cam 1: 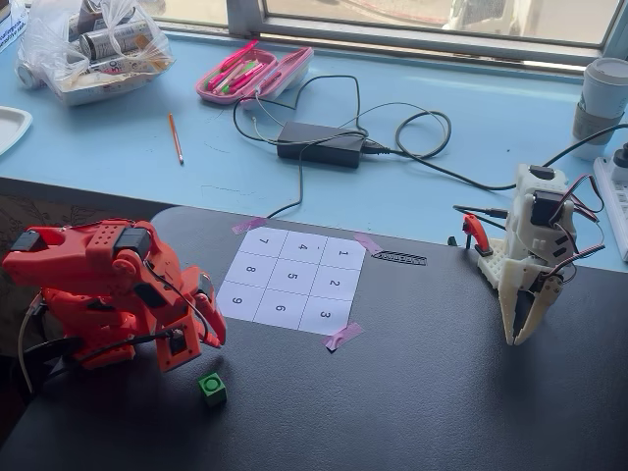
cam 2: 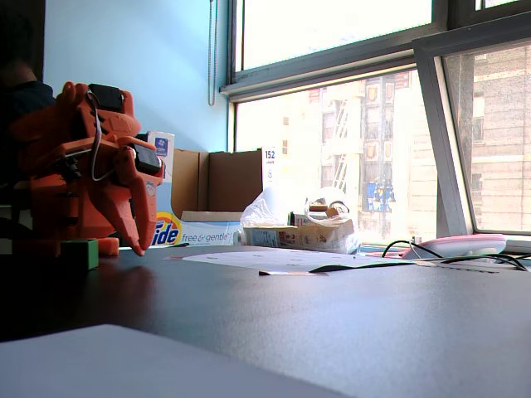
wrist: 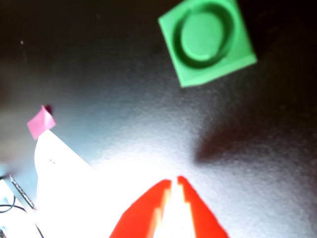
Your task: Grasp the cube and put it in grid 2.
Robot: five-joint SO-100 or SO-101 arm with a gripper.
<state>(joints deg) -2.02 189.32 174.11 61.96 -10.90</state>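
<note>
The small green cube point(cam 1: 212, 389) with a round mark on top sits on the dark table, in front of the numbered sheet. It also shows in the other fixed view point(cam 2: 80, 253) and at the top of the wrist view point(wrist: 207, 39). My orange gripper point(cam 1: 182, 358) hangs just above the table, up and left of the cube in a fixed view, apart from it. Its red fingertips point(wrist: 163, 191) are nearly together with nothing between them. Grid 2 point(cam 1: 335, 284) is the middle cell of the sheet's right column and is bare.
A white arm point(cam 1: 530, 265) stands at the table's right side. Pink tape point(cam 1: 343, 337) holds the sheet's corners. A power brick with cables point(cam 1: 319, 144), a pencil case point(cam 1: 253, 74) and a bag point(cam 1: 93, 44) lie on the blue ledge behind.
</note>
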